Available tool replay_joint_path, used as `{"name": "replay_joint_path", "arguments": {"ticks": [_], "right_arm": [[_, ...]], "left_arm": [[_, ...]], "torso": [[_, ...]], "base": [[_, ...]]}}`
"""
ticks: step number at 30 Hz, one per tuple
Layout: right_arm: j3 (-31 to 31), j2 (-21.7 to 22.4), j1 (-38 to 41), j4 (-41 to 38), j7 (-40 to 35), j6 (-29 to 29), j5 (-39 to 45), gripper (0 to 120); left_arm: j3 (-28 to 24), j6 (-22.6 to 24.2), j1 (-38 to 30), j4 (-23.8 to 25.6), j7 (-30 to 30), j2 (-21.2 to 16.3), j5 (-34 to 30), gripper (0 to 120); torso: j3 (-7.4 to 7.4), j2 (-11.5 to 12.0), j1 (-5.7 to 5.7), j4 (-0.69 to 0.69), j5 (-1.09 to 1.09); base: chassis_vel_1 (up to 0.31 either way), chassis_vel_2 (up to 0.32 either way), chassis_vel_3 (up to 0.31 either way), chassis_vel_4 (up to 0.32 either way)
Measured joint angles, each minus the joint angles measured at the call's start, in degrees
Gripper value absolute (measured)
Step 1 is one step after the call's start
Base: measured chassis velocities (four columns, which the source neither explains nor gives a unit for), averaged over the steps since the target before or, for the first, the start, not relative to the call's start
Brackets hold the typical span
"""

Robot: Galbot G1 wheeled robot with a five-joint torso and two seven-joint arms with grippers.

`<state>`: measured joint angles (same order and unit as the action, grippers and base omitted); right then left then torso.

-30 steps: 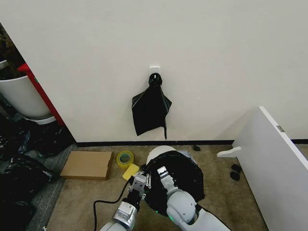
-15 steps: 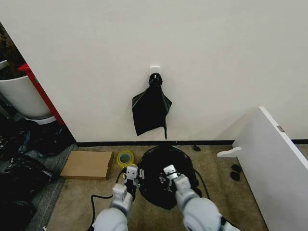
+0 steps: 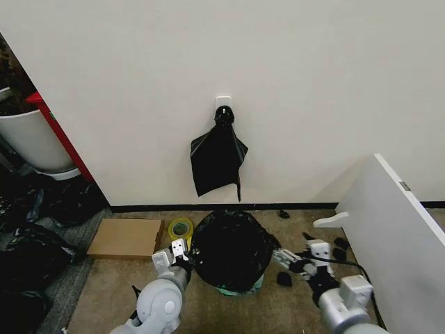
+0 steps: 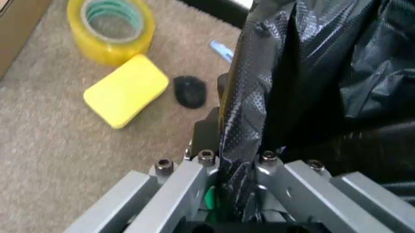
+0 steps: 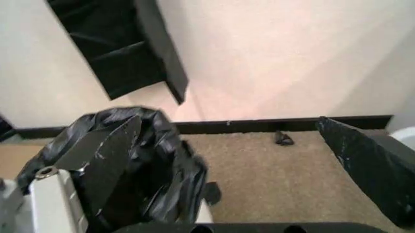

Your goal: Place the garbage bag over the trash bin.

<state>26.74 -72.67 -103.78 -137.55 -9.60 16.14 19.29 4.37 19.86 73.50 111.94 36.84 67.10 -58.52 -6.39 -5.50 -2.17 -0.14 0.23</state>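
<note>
Garbage bag point(image 3: 231, 249) over trash bin point(image 3: 240, 287) on carpet point(image 3: 111, 285) (by wall point(image 3: 278, 69)), left tool point(image 3: 172, 254) pinching bag, right tool point(image 3: 300, 259) spread wide.

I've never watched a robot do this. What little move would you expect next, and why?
Probably the left gripper letting go. The garbage bag already drapes over the trash bin, leaving just a pale strip at its base, yet that gripper pinches a fold of it. The right gripper is open, off to the bin's side.

Brown carpet point(image 3: 111, 285) carries the bagged trash bin point(image 3: 240, 285), cardboard point(image 3: 126, 238), tape roll point(image 3: 181, 227)
</note>
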Motion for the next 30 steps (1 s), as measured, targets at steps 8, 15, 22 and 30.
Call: {"name": "replay_joint_path", "arguments": {"ticks": [8,15,22,30], "right_arm": [[0.69,-1.88,-0.39,1.68,-0.31,-1.71,-0.03,100],[1.48,-1.23,1.1,3.1,-0.84,-1.41,1.79,100],[0.88,-1.8,0.95,2.5,-0.77,-1.41,1.86,100],[1.94,-4.25,0.46,5.21,1.4,-9.16,-2.23,100]], "left_arm": [[-0.29,-1.66,-0.75,-0.94,-0.72,0.38,2.0,25],[0.41,-2.69,0.64,-0.1,-1.33,-0.47,3.56,53],[1.37,-4.85,4.17,3.57,-6.69,-2.08,10.84,82],[2.45,-14.88,9.78,5.14,-13.05,-3.5,30.73,100]], "torso": [[0.0,0.0,0.0,0.0,-0.01],[-0.01,0.0,0.0,0.01,-0.02],[-0.01,0.0,0.0,0.01,-0.02],[-0.01,0.0,0.0,0.01,-0.01]], "base": [[0.0,0.0,0.0,0.0],[0.0,0.0,0.0,0.0],[0.0,0.0,0.0,0.0],[0.0,0.0,0.0,0.0]]}}
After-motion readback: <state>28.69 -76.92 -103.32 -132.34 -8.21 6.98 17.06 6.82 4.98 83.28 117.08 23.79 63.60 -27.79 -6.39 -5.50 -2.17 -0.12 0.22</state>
